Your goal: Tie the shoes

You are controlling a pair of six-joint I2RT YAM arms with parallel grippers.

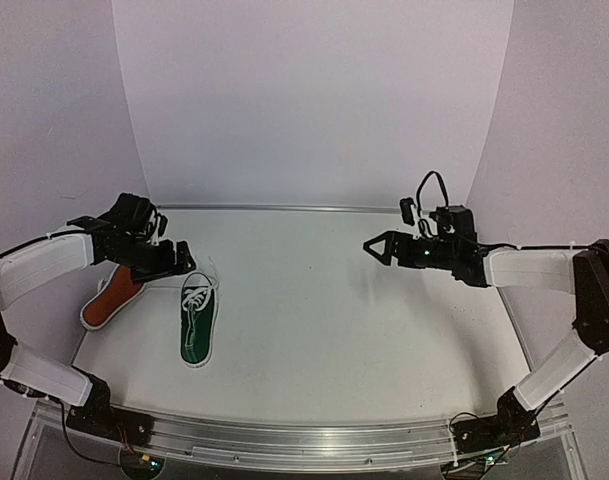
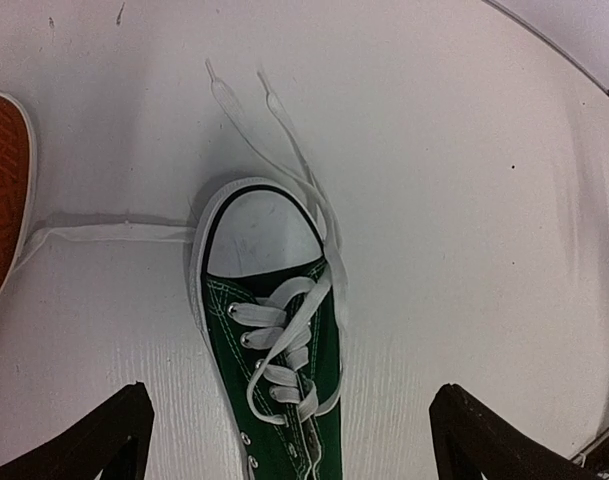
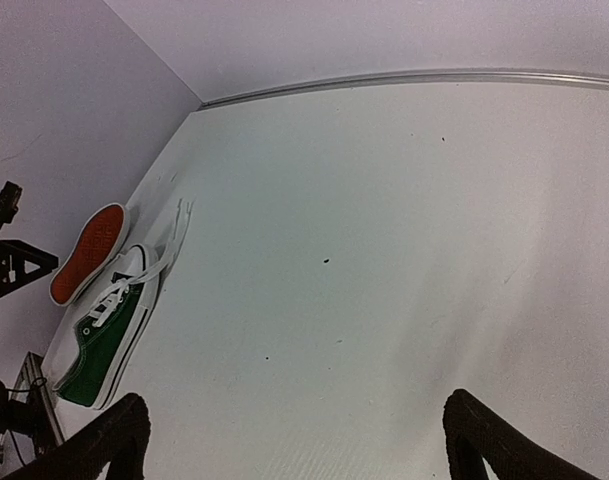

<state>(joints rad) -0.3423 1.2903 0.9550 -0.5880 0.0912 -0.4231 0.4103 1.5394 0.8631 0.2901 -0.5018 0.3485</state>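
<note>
Green shoe point(image 2: 274, 385) untied beneath left fingers point(image 2: 119, 418) spread wide, right fingers point(image 3: 116, 428) wide, both empty

Top high, from rear; left wrist close over green shoe point(image 2: 269, 350), right wrist far.

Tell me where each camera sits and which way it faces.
Top external: above and behind both arms, looking down on them and the table.
Left wrist: over the green shoe, looking down at its toe; own fingers at bottom corners.
Right wrist: looks down across the bare table toward its back edge, shoes at far left; own fingers below.
Shared: all show the green shoe.
</note>
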